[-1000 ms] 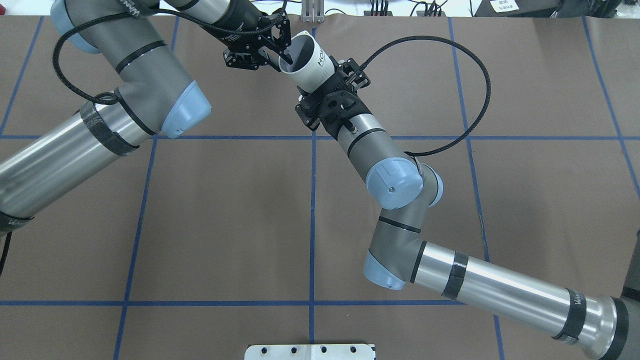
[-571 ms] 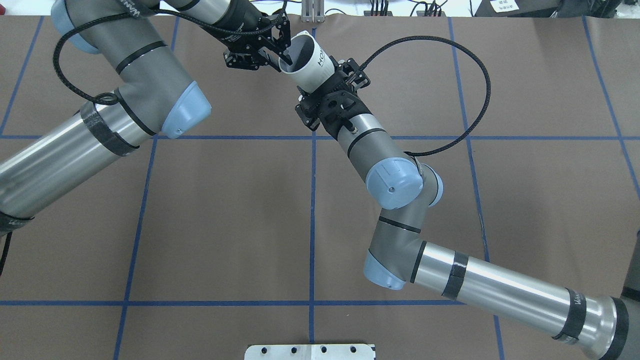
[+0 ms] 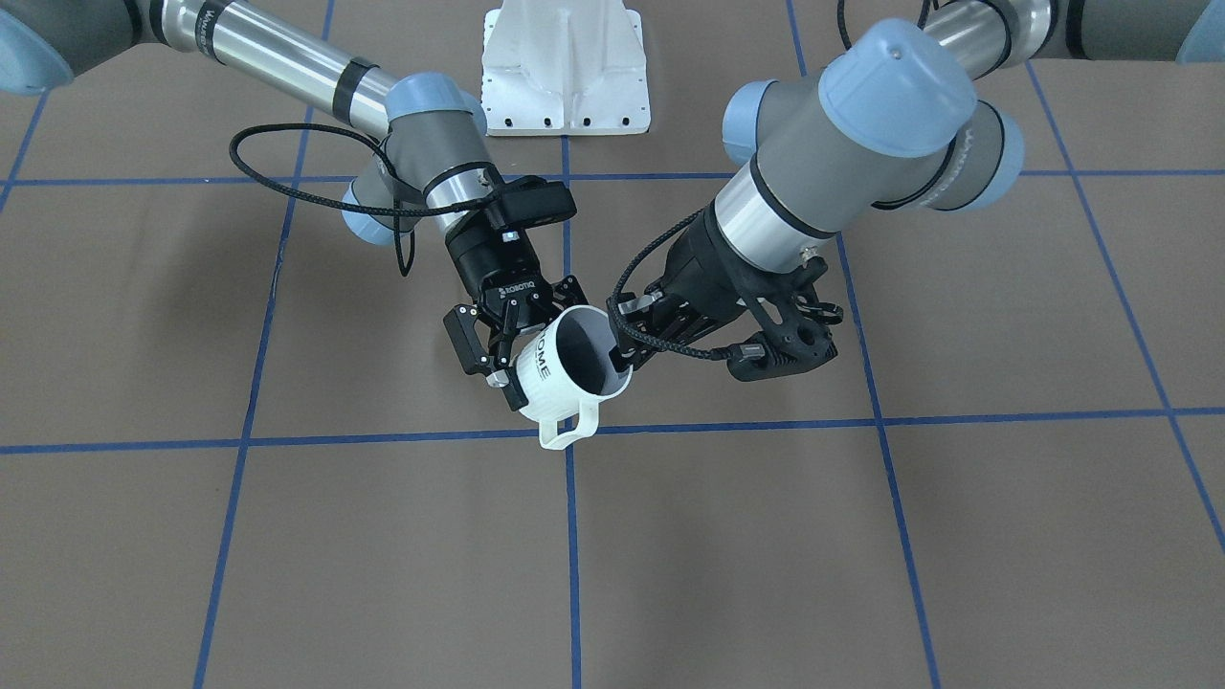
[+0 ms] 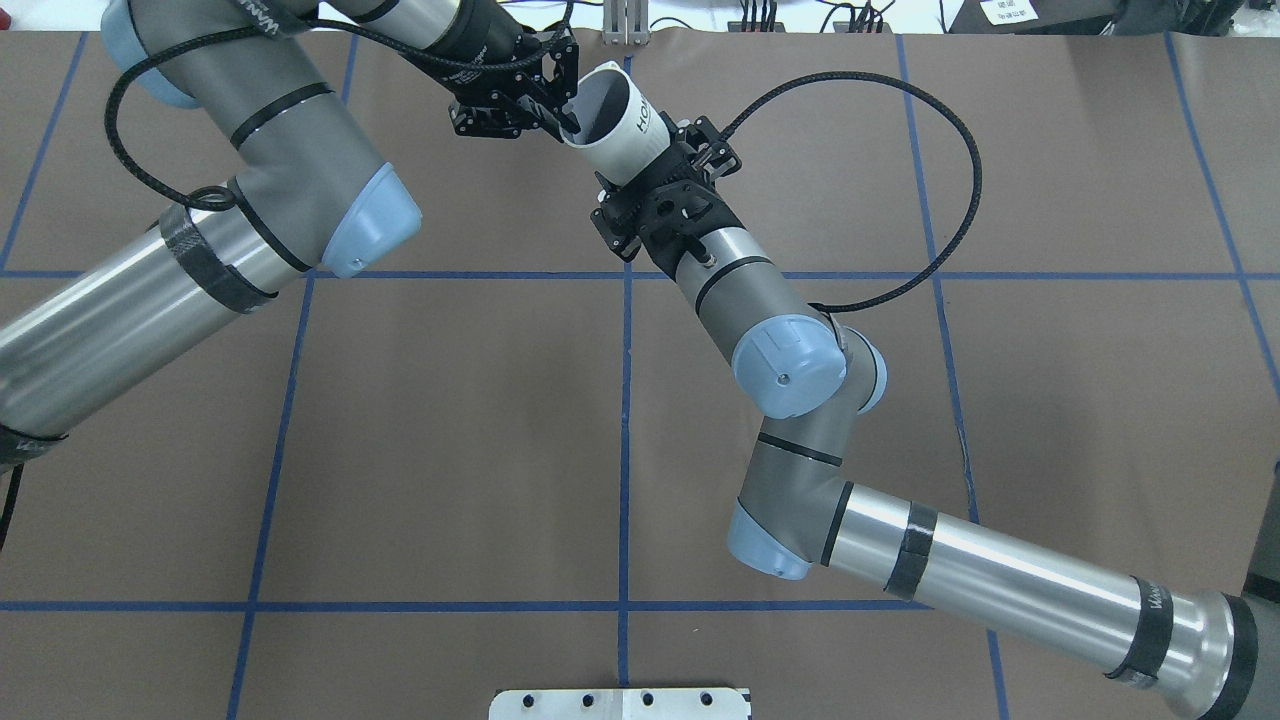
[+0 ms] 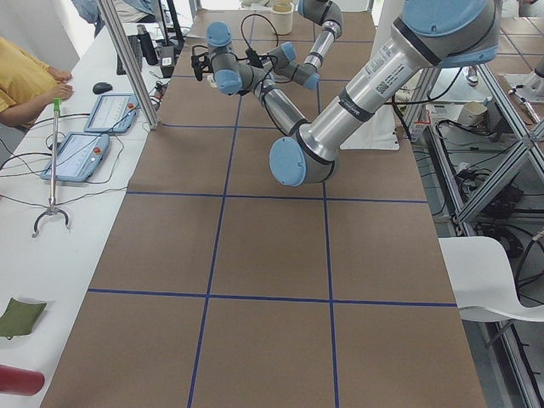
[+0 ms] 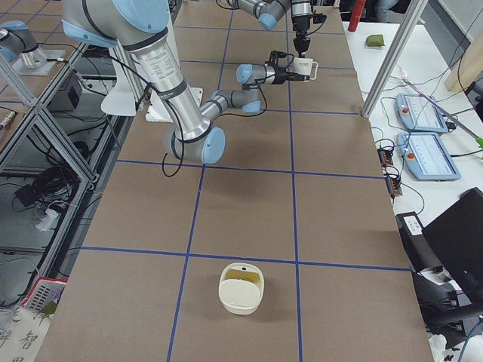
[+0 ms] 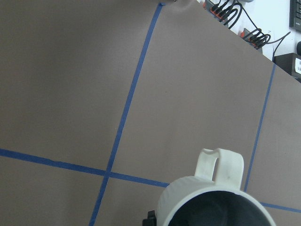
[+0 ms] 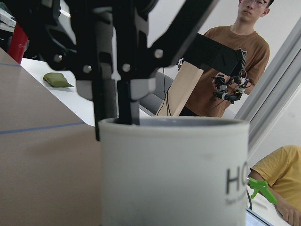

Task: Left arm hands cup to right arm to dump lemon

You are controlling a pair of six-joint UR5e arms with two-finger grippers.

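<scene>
Slippage looms if right fingers, clasping the body of the cup (image 3: 550, 383), release before left fingers pinching its rim grip firmly.

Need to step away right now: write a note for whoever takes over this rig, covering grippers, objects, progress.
Left gripper: shut on the rim of the white HOME-lettered mug, one finger inside, one outside.
Right gripper: apparently shut round the mug's body.
Mug hangs tilted above the brown table; no view shows the small yellow-green lemon.
Done: both arms hold the mug.
To do: right gripper lets go, left arm keeps the mug.
</scene>
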